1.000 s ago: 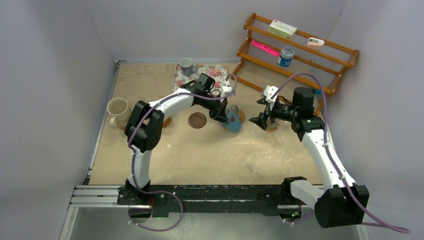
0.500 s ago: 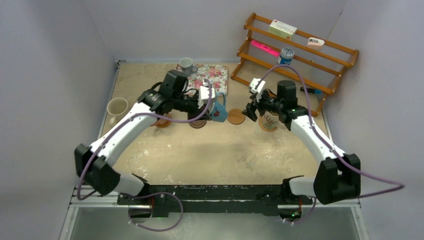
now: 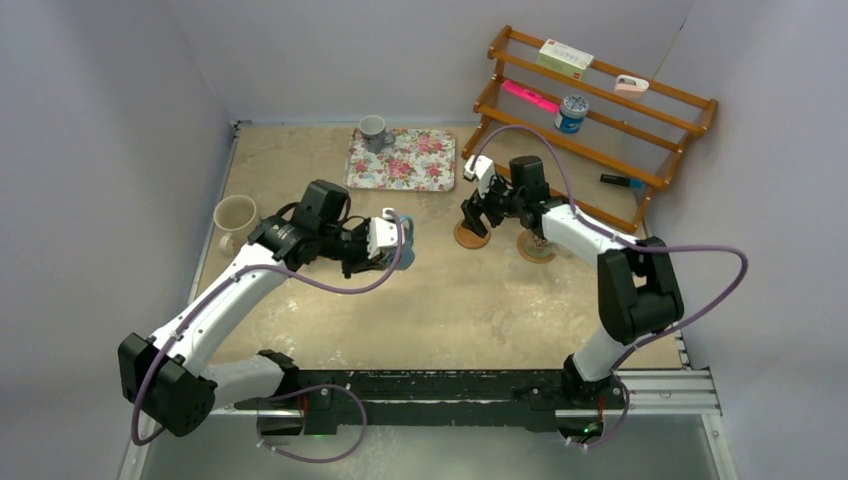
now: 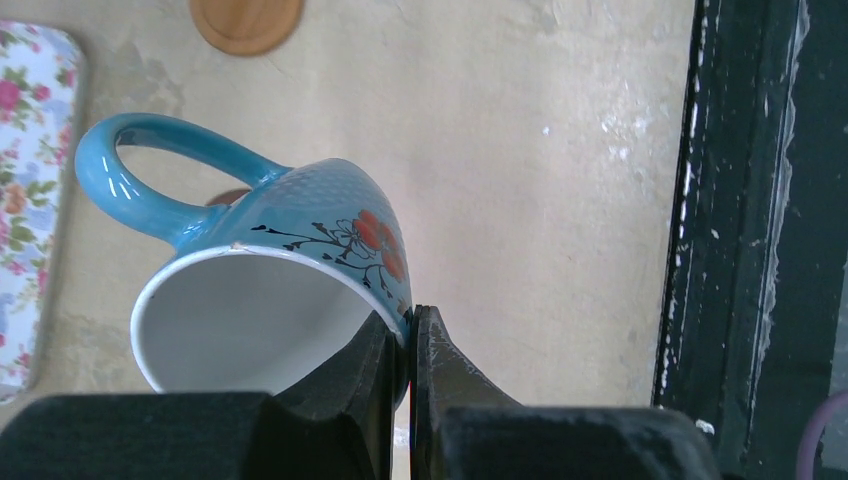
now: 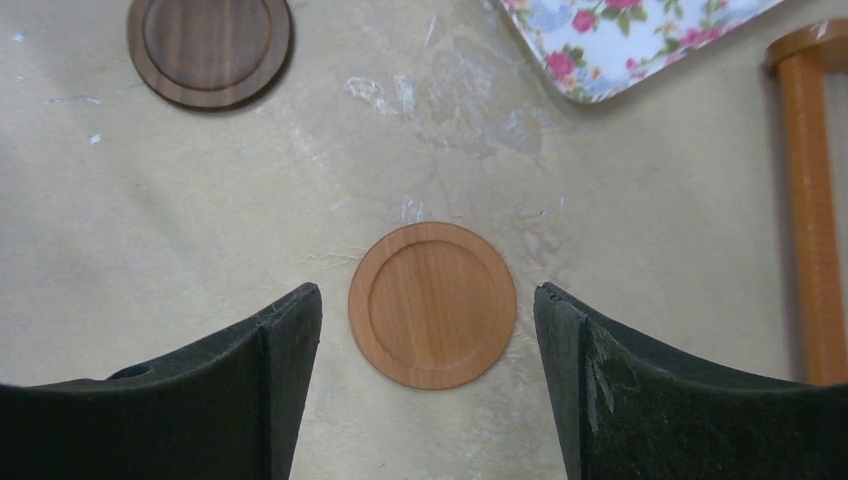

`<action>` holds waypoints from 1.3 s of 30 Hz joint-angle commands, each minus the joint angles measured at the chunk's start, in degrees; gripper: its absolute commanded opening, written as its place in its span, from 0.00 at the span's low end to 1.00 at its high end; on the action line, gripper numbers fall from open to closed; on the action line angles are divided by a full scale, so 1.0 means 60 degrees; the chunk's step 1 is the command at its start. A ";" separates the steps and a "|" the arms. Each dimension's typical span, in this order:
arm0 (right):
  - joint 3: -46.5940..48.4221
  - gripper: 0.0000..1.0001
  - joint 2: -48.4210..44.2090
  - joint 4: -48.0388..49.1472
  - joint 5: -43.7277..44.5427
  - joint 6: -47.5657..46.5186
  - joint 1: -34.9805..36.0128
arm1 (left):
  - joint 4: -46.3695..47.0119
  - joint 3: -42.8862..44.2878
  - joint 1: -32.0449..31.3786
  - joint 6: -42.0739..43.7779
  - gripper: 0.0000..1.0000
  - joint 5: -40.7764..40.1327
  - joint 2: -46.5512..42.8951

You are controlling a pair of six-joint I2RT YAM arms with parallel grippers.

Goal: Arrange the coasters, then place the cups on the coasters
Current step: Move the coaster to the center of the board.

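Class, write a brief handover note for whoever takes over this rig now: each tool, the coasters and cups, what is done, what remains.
The left tool is shut on the light blue mug, pinching its rim; the mug is tilted, not on a coaster.
The right tool is open, straddling the tan coaster without gripping it.
The dark brown coaster lies bare nearby.
The cream mug stands near the table's left edge; the grey-blue mug is at the floral tray's far-left corner.
Done: unclear; arms block the view.
Left: settle the tan coaster, seat the blue mug, then the other cups.
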 commanded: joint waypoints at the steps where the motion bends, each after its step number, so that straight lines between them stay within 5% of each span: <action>1: 0.0483 0.80 0.0609 0.0234 -0.0043 0.0631 -0.0008 | 0.0287 -0.0446 -0.0005 0.1276 0.00 0.0281 -0.0645; 39: 0.2343 0.76 0.3526 -0.5078 -0.2611 -0.0885 0.0326 | -0.0122 -0.1089 -0.0031 0.2036 0.00 0.1369 -0.1114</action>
